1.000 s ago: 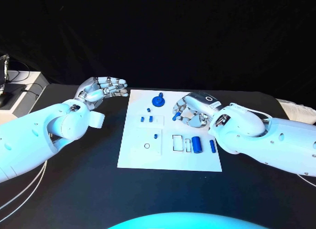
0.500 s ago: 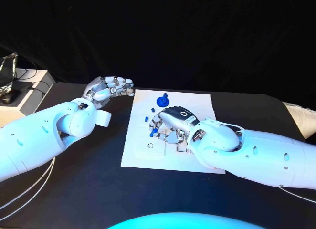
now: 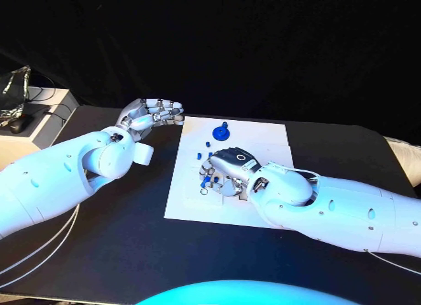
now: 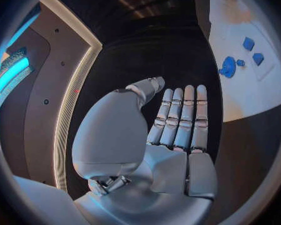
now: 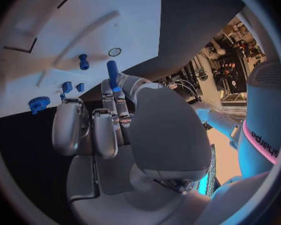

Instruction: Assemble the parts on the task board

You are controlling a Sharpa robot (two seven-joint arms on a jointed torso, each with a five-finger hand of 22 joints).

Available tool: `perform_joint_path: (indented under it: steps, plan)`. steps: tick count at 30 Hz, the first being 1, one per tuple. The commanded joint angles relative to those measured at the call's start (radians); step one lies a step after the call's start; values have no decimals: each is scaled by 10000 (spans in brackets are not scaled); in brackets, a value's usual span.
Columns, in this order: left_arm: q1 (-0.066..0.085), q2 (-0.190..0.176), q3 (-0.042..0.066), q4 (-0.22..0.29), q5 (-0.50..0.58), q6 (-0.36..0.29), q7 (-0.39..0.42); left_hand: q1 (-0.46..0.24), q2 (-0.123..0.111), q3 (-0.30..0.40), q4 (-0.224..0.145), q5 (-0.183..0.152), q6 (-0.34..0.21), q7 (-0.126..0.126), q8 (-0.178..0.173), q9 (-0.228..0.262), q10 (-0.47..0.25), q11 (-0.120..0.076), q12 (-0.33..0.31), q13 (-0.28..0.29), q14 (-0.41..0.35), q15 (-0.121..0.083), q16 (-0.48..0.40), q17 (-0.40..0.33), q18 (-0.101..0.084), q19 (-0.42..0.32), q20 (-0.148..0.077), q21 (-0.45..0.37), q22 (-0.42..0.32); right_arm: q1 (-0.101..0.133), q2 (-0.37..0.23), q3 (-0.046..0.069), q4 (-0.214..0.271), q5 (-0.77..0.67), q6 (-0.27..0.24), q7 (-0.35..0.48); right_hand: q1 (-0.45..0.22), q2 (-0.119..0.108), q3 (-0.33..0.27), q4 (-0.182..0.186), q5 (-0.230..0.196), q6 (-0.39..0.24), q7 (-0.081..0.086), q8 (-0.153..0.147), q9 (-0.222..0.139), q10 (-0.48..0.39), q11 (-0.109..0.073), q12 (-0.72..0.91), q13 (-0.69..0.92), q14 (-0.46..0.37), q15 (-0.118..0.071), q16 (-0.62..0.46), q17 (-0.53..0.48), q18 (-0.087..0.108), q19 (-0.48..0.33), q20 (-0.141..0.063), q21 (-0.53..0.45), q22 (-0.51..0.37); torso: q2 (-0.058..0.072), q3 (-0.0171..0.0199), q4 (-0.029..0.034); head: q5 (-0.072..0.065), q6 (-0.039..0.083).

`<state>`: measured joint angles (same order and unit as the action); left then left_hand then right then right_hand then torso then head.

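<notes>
Head view has the white task board (image 3: 266, 136) lying in the middle of the black table (image 3: 128, 241), with the right hand (image 3: 227, 170) lowered over its central part and the right arm crossing the board's near right corner. Between thumb and fingers that hand pinches a blue cylindrical peg (image 3: 207, 181). In the right wrist view the same peg (image 5: 112, 75) stands up from the fingertips (image 5: 107, 87), its free end close over the white board (image 5: 65, 40) and not far from a small round hole (image 5: 115, 52). Just beside it on the board stands a shorter blue peg (image 5: 83, 61). Two small blue blocks (image 5: 67, 87) sit nearer the board's edge, and a blue gear (image 5: 38, 104) lies right at that edge.

From the head camera the blue gear (image 3: 220, 133) sits on the far part of the board, apart from the right hand, with the small blue blocks (image 3: 200, 154) between them.

The left hand (image 3: 148, 115) hangs above the table just off the board's far left corner, holding nothing. Its fingers are stretched out toward the board in the head view. In the left wrist view the left hand (image 4: 168, 130) shows its fingers straight and side by side, and the gear (image 4: 228, 66) and blocks (image 4: 248, 43) appear on the board (image 4: 253, 95) beyond.
</notes>
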<state>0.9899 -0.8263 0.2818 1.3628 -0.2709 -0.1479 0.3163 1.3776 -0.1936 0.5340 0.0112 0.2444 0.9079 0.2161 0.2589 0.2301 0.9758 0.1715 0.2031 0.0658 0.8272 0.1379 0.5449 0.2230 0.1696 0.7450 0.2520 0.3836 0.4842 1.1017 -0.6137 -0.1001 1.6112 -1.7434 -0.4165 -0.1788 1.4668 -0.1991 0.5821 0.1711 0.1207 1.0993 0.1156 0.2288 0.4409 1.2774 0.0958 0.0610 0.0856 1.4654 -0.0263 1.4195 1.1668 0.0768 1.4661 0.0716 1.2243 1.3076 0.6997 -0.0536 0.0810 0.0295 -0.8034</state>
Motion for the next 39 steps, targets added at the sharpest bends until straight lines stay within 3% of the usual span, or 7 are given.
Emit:
perform_joint_path:
  steps: [1,16,39]
  plan:
    - [6,23,7,16,61,45,67,-30,-2,18,74,44,-85,-4,37,-14,19,15,57,2,-12,16,-56,-11,109,85,25,-77,-18,-21,29,-19,-41,-321,389,-71,17,111,526,-465,21,-16,46,40,-9,573,-479,46,17,304,-53,-16,-8,-136,337,-76,-30,1155,4,21,6,52,-76]
    - [7,22,7,0,58,48,54,-25,4,23,78,47,-82,-5,40,-15,20,14,58,1,-12,15,-58,-12,110,91,25,-87,-26,-53,15,-62,73,-389,599,-93,-10,109,546,-488,27,-27,51,45,6,568,-476,42,17,304,-48,-14,-4,-137,337,-74,-23,1160,-3,16,-15,178,-146]
    - [7,0,5,-17,35,54,21,-25,4,23,78,47,-82,-5,40,-15,20,14,58,1,-12,15,-58,-12,110,91,25,-87,-26,-164,112,-89,-47,-643,702,-147,-27,111,562,-507,32,-29,50,52,19,575,-476,45,19,304,-47,-13,-3,-136,335,-73,-27,1160,7,11,6,212,-237]
